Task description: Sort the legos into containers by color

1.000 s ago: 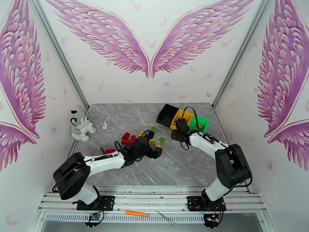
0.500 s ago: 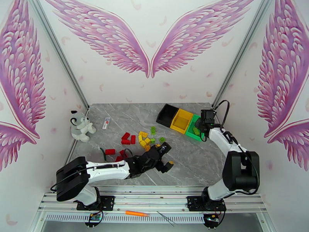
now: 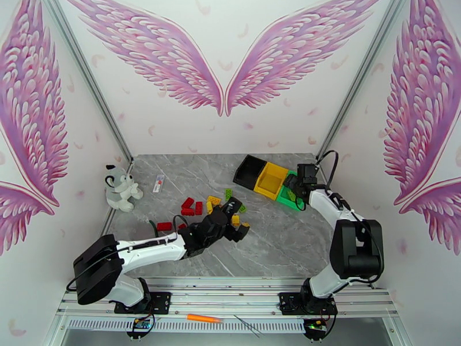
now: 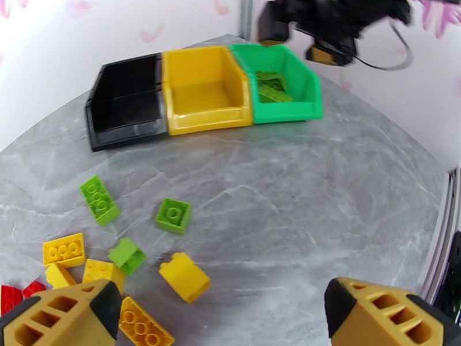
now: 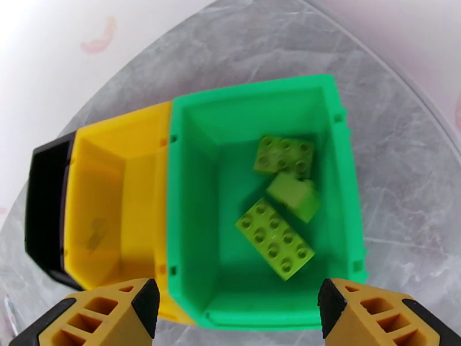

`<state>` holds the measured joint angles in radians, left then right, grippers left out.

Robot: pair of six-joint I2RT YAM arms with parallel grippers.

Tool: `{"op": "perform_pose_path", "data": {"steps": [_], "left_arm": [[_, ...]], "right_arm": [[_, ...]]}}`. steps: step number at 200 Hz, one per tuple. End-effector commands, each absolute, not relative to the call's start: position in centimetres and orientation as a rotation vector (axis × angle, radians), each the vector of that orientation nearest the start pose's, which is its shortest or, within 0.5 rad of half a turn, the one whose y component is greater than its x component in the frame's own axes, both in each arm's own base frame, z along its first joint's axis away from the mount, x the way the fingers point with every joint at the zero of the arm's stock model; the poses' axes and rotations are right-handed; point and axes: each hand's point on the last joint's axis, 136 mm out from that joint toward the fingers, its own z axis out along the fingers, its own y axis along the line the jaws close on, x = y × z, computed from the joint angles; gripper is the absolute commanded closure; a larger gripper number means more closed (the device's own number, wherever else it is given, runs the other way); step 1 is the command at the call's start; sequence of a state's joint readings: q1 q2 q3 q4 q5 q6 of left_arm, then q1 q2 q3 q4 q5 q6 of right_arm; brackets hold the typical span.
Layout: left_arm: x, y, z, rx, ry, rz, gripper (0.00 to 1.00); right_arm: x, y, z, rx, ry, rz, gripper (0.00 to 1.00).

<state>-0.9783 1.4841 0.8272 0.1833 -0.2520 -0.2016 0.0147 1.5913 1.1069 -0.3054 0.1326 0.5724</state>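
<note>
Top view: your left gripper is spread wide with nothing in it. It sits low over the right edge of the loose legos mid-table, red ones to the left, yellow and green nearer the fingers. I'd judge it's parked there to line up the next pick. Your right gripper hangs above the green bin, last in the far-right row after the black bin and yellow bin. The plush dog and tube at far left aren't yours to sort.

Left wrist: the jaws are wide apart and empty. A yellow brick lies on its side just ahead between the fingertips, probably the target. Three green bricks are scattered beyond it, and more yellow is by the left finger. The bins are well apart from the pile, so each brick needs a carry.

Right wrist: the jaws are open and hold nothing, directly over the green bin. Three green legos lie loose inside, one tilted. The colour match is correct. The yellow bin beside it looks empty, and the black bin's inside is too dark to tell.
</note>
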Motion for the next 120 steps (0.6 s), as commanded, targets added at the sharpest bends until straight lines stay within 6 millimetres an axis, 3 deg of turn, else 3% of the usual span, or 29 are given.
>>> {"op": "perform_pose_path", "data": {"steps": [1, 38, 69, 102, 120], "left_arm": [[29.1, -32.1, 15.3, 0.525, 2.05, -0.506, 0.01], [31.6, -29.2, 13.5, 0.346, 2.15, -0.566, 0.01], [33.4, -26.6, 11.6, 0.176, 2.225, -0.645, 0.01], [34.5, -24.9, 10.0, 0.048, 2.272, -0.717, 0.01], [34.7, -24.4, 9.5, 0.011, 2.283, -0.74, 0.01]], "right_arm": [[44.5, 2.8, 15.9, 0.533, 2.242, 0.264, 0.21], [43.5, 9.8, 14.2, 0.289, 2.35, 0.402, 0.19], [42.0, 14.5, 11.9, 0.099, 2.448, 0.441, 0.19], [40.0, 18.4, 9.1, -0.086, 2.543, 0.409, 0.18], [39.4, 19.4, 7.6, -0.154, 2.582, 0.333, 0.17]]}}
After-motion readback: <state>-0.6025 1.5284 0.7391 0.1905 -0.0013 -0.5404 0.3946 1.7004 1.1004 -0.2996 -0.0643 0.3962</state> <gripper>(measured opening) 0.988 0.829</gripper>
